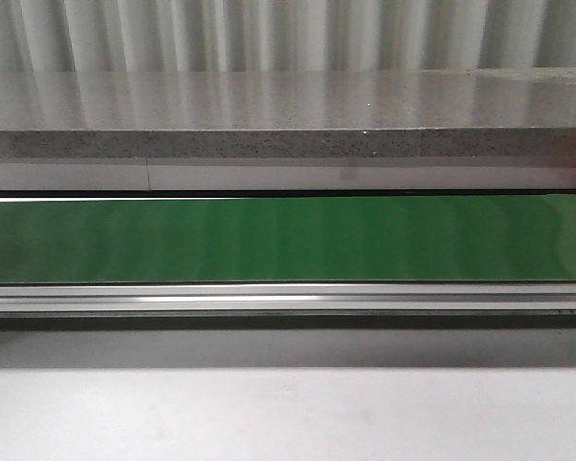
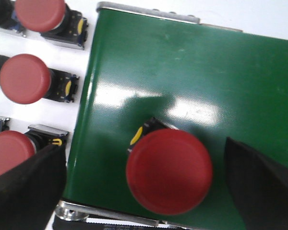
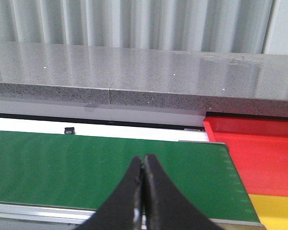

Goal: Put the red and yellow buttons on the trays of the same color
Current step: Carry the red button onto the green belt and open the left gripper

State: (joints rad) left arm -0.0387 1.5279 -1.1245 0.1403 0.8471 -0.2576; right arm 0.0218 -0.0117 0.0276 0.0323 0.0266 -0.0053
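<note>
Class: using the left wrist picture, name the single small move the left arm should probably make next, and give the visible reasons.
Probably raise the left end effector away from the red button. Its fingers stand open on either side of that button, which sits alone on the green belt. The other red buttons lie off the belt on the white surface.

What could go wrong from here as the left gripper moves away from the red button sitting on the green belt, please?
The left gripper is open around the red button, which sits near the green belt edge; an off-centre lift might nudge it off. Its left finger is close to the spare red buttons beside the belt and could bump one.
</note>
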